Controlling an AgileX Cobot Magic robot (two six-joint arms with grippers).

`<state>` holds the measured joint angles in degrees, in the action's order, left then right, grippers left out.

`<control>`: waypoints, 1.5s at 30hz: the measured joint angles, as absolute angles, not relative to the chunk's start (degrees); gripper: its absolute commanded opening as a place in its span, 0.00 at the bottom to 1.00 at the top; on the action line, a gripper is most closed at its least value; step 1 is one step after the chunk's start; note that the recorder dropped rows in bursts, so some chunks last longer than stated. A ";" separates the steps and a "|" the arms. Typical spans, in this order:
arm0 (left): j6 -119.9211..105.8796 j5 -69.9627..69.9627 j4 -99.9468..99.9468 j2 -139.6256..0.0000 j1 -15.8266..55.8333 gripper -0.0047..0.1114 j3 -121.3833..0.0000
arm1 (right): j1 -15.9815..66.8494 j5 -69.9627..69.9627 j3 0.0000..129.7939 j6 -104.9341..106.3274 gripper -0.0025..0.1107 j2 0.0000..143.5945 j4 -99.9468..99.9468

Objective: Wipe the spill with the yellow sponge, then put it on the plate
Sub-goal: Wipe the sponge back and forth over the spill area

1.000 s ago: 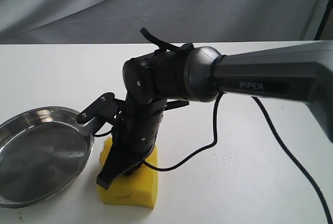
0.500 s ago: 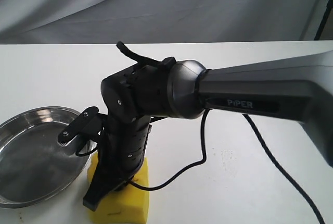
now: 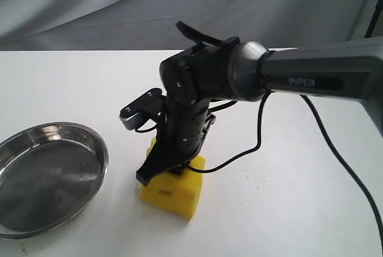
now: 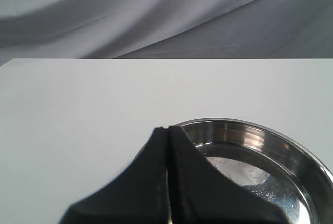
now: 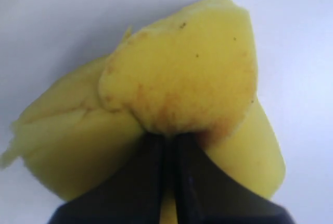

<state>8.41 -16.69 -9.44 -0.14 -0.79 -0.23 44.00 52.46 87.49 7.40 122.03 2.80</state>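
Note:
My right gripper [image 3: 169, 172] reaches across the middle and is shut on the yellow sponge [image 3: 173, 192], pressing it down onto the white table. In the right wrist view the sponge [image 5: 182, 73] bulges round the pinching gripper [image 5: 170, 138], and brownish stains edge its squeezed face. The steel plate [image 3: 90, 143] lies empty to the sponge's left, a short gap away. My left gripper [image 4: 167, 129] is shut on nothing and hovers at the plate's rim [image 4: 260, 129]; it is out of the exterior view. No amber puddle shows anywhere.
Faint specks [image 3: 261, 179] dot the white table [image 3: 287, 221] to the right of the sponge. The arm's black cable [image 3: 335, 155] trails across the table on the right. A grey cloth backdrop [image 3: 119, 6] hangs behind the table's far edge.
The right gripper dragged the sponge left and nearer, close to the plate's rim, then swept it back to the right and farther away. The plate has stayed in place.

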 measured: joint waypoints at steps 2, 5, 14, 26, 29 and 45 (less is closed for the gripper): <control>8.41 -16.69 -9.44 -0.14 -0.79 0.04 -0.23 | 42.09 52.22 87.49 7.30 0.02 122.03 2.58; 8.41 -16.69 -9.44 -0.14 -0.79 0.04 -0.23 | 39.75 51.72 87.49 7.15 0.02 122.03 2.06; 8.41 -16.69 -9.44 -0.14 -0.79 0.04 -0.23 | 38.54 51.08 87.49 7.96 0.02 122.03 2.43; 8.41 -16.69 -9.44 -0.14 -0.79 0.04 -0.23 | 52.11 50.65 87.49 17.41 0.02 122.29 10.88; 8.41 -16.69 -9.44 -0.14 -0.79 0.04 -0.23 | 57.07 51.60 87.49 17.59 0.02 122.29 11.38; 8.41 -16.69 -9.44 -0.14 -0.79 0.04 -0.23 | 45.21 52.55 87.49 13.54 0.02 122.29 7.04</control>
<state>8.41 -16.69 -9.44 -0.14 -0.79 -0.23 45.21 52.55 87.49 13.54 122.29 7.04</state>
